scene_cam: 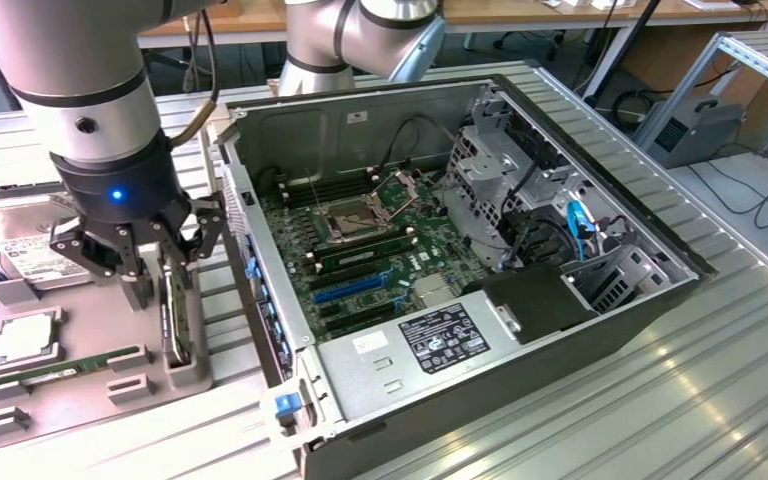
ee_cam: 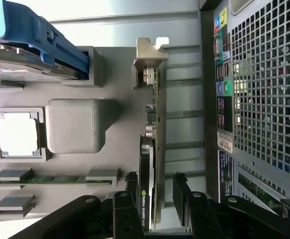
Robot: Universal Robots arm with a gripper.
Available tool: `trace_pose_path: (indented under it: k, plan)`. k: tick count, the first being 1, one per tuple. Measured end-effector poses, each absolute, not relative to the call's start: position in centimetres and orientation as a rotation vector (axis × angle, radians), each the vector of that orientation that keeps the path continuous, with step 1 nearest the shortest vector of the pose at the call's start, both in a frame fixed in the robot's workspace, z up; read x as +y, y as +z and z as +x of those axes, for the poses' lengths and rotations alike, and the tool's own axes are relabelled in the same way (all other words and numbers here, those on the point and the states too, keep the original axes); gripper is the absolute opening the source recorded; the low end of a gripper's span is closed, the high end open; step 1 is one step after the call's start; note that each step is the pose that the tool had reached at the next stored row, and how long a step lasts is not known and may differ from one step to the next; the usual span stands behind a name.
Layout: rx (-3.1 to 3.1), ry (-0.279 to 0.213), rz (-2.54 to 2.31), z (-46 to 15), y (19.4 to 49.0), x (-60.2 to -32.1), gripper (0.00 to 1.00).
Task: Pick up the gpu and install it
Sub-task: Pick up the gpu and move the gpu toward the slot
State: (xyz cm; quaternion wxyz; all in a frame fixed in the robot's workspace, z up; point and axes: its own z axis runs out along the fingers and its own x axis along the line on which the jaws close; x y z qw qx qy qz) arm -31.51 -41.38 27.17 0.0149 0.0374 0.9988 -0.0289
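Parts tray (scene_cam: pixel 97 315) sits on the ribbed worktop (scene_cam: pixel 651 420). All positions below are taken from the tray.

Tray, side toward the exterior view's left:
- Hard drive (scene_cam: pixel 17 245) sits in a corner pocket.
- Processor (scene_cam: pixel 24 340) lies flat in a square recess.
- Memory stick (scene_cam: pixel 64 368) stands on edge between two small holders.
- Each part has its own moulded seat, presumably so that it sits at a known spot.

Tray, edge toward the exterior view's right:
- The gpu (scene_cam: pixel 175 315) stands on its long edge in a slot, with its metal bracket (ee_cam: pixel 149 57) at one end.
- Judgement: stored upright like this, both flat faces are left free for a pinch from above.

End effector (scene_cam: pixel 155 270):
- It is down over the gpu, with the arm roughly vertical.
- In the wrist view the fingers (ee_cam: pixel 180 199) are spread and straddle the card, one on each side.
- A gap shows on the bare-board side. On the fan side the finger is very close, and I cannot tell whether it touches.
- The card is seated in the tray slot and not lifted.

Just beside the tray, at the exterior view's right:
- The computer case (scene_cam: pixel 317 125) lies on its side with the open face up, so the motherboard (scene_cam: pixel 357 240) can be reached from above.
- Nothing stands in the blue slot (scene_cam: pixel 347 287) on that board.

Judgement: the pick is at the straddle stage, with no grip made. No part of the install is done.
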Motion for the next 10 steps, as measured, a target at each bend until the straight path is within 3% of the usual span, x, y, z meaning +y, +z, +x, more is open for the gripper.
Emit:
trace_pose_path:
  k: [10]
  plan:
    - [3.108, -0.09, 0.121, -31.6, 25.9, -40.7, 0.42]
